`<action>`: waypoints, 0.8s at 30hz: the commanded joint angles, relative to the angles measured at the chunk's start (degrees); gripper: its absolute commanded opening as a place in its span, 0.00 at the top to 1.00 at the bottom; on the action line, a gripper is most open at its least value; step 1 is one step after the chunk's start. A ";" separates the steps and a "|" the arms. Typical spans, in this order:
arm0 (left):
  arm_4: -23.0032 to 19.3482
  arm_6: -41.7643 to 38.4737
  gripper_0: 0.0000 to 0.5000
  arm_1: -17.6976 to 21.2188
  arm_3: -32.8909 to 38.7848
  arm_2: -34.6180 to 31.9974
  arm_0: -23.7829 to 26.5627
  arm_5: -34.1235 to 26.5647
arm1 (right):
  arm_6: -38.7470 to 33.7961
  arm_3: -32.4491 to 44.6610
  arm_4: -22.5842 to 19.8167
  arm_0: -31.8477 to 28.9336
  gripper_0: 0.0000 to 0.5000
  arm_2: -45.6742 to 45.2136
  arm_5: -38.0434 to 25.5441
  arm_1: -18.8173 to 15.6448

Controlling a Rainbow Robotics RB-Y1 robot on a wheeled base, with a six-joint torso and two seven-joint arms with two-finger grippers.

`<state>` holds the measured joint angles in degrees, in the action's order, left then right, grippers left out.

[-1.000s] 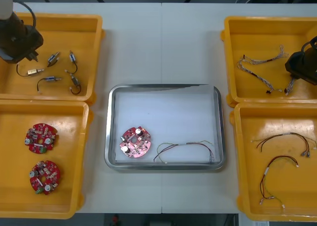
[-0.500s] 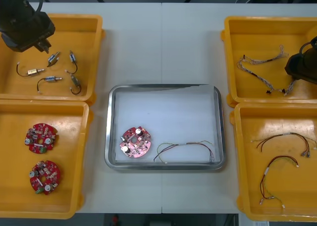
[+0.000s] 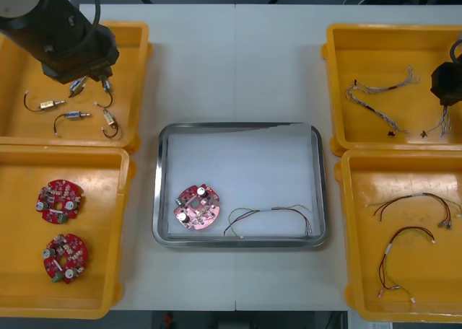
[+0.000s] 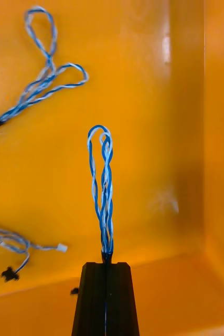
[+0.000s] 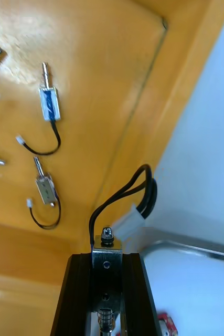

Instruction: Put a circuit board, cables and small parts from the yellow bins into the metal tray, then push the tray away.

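Both loaded.
Left pincer [image 5: 105, 262] clamps stiff small metal part [image 5: 107, 242] by body; right pincer [image 4: 107, 265] pinches limp blue-white twisted cable [image 4: 103, 178].

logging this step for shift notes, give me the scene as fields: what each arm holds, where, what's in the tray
left fingers: shut on a small metal part with a black wire, over the far left bin
right fingers: shut on a blue and white cable, over the far right bin
tray: one circuit board, one red and yellow cable
not yet done: held part and held cable not in the tray
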<state>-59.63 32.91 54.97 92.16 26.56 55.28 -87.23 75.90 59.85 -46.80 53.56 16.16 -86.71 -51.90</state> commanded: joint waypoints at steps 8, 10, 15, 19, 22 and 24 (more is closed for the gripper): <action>8.56 -13.75 1.00 -3.29 15.50 -5.47 -8.09 -7.96 | 1.36 13.80 -1.71 0.31 1.00 -4.47 -13.66 -3.82; 12.17 -16.12 1.00 -6.02 18.05 -5.73 -9.49 -9.81 | 1.98 16.17 -2.24 0.31 1.00 -4.65 -15.51 -3.91; 18.49 -20.08 1.00 -12.61 21.13 -5.73 -10.99 -14.73 | 3.65 20.83 -2.85 0.31 1.00 -5.17 -18.23 -3.91; 22.01 -21.66 1.00 -17.53 21.92 -5.64 -11.07 -18.59 | 8.39 23.21 -3.56 0.31 1.00 -6.05 -19.11 -3.91; 25.17 -22.28 1.00 -20.87 21.83 -5.47 -11.07 -20.35 | 12.35 23.73 -4.79 0.31 1.00 -7.19 -19.90 -3.82; 27.02 -22.63 1.00 -22.45 21.57 -4.85 -11.25 -20.62 | 14.72 24.17 -5.14 0.31 1.00 -7.90 -20.34 -3.91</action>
<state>-35.32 12.95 35.68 111.96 22.44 44.43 -106.83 87.59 82.18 -51.11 53.54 11.50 -106.26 -53.20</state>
